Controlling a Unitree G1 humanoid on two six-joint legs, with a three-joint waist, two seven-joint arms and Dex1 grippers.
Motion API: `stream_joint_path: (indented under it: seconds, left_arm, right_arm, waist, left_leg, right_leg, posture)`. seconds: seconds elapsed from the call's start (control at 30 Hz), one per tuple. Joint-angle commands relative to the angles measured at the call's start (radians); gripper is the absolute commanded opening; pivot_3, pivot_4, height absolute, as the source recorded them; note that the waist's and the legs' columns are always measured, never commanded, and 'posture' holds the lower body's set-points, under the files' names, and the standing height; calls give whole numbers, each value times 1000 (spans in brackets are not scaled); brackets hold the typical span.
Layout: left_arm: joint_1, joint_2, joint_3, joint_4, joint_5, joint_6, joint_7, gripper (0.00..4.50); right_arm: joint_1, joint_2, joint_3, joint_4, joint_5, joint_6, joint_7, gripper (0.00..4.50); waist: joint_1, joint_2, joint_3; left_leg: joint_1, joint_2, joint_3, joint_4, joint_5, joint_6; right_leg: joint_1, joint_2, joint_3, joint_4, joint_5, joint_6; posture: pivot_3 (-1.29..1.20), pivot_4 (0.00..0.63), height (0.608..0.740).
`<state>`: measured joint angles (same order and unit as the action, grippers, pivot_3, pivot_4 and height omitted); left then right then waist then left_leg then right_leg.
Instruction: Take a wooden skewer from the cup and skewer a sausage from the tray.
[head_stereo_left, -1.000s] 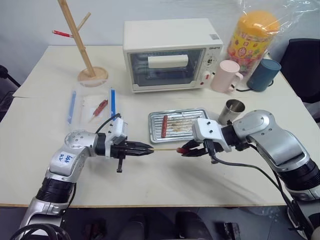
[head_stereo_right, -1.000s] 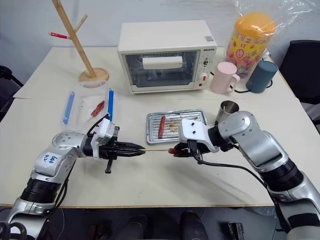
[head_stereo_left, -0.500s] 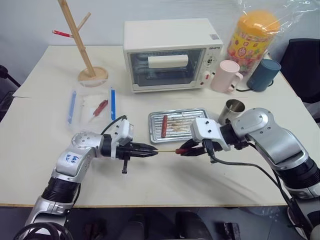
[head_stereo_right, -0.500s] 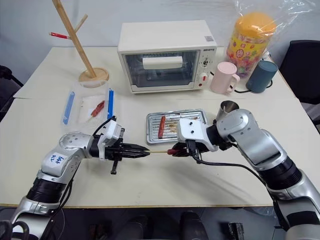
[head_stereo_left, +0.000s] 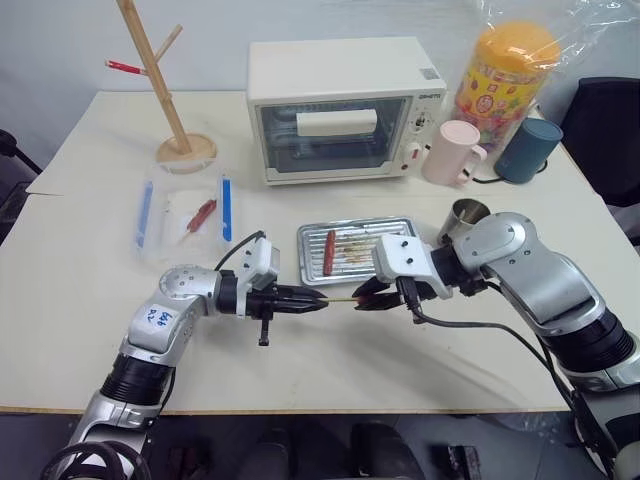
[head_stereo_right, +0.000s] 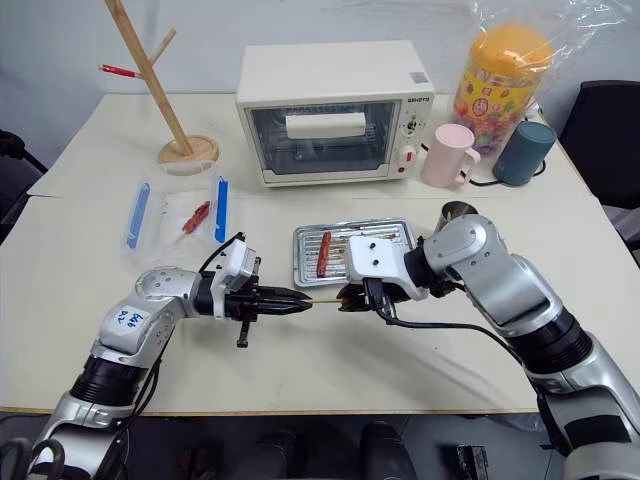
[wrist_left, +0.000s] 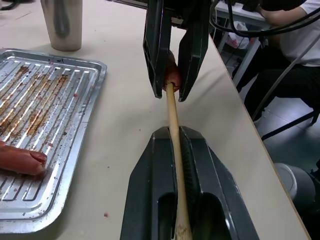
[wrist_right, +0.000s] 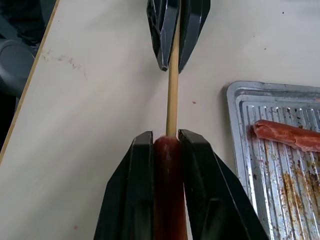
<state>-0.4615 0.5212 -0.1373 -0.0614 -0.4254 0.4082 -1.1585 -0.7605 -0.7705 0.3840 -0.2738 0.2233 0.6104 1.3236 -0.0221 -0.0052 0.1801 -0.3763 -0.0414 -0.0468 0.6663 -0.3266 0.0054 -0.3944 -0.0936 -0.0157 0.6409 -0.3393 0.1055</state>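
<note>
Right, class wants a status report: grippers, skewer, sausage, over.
Left gripper shut on skewer. Right gripper shut on sausage. Skewer tip inside sausage. Second sausage on tray. Nothing in the way.

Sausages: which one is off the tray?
The sausage clamped in the right gripper, pierced by the wooden skewer. The other sausage lies on the tray.

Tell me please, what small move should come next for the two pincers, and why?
Probably keep the left pincer shut on the wooden skewer and open the right pincer. The skewer tip is already inside the sausage clamped there and lines up with it, and little skewer shows between the two pincers.
</note>
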Motion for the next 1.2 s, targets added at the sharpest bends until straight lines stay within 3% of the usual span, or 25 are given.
stream_joint_path:
  seconds: [0.03,0.3,0.5,0.63,0.7,0.83,0.97,1.2]
  left_arm:
    - [7,-18,23,-15,-17,-21,18,0]
    - [103,-4,122,-9,-70,-91,-13,0]
    - [234,-6,299,-51,-165,-145,24,0]
    - [329,-57,500,-123,-277,-108,225,0]
    - [351,-97,564,-164,-304,-99,346,0]
    - [332,-193,671,-198,-314,-128,610,0]
    - [258,-225,655,-145,-245,-95,801,0]
    - [134,-213,610,35,-176,-69,914,0]
  right_arm:
    - [-7,5,-40,-56,66,18,23,951]
    - [31,-36,-202,-81,181,-2,19,2954]
    - [199,-8,-448,-109,337,-84,-8,4470]
    - [423,89,-703,-149,486,-90,-162,4470]
    - [511,142,-761,-199,490,-154,-217,4470]
    - [643,260,-787,-309,445,-289,-344,4470]
    - [743,318,-727,-356,357,-415,-383,4470]
    - [752,288,-703,-330,338,-466,-414,4470]
  waist:
    - [-1,0,0]
    - [0,0,0]
    - [4,0,0]
    - [21,-1,0]
    - [24,0,0]
    - [31,-1,0]
    - [37,-1,-1]
    - [37,-1,-1]
  left_leg:
    - [0,0,0,0,0,0]
    - [0,0,0,0,0,0]
    - [0,0,-1,0,0,0]
    - [0,1,-1,0,0,0]
    - [0,0,-1,0,0,0]
    - [2,0,-1,0,0,0]
    - [3,0,1,0,0,0]
    - [4,-1,2,0,0,0]
  right_leg:
    - [0,0,0,0,0,0]
    - [0,0,0,-2,0,0]
    - [0,0,0,-3,0,0]
    - [2,0,0,-3,0,0]
    - [2,0,0,-3,0,0]
    - [3,0,0,-4,0,0]
    - [2,0,1,-2,0,0]
    - [2,1,3,3,0,0]
  posture:
    - [0,150,740]
    - [0,150,740]
    - [0,150,740]
    - [0,150,740]
    - [0,150,740]
    - [0,150,740]
    - [0,150,740]
    - [0,150,740]
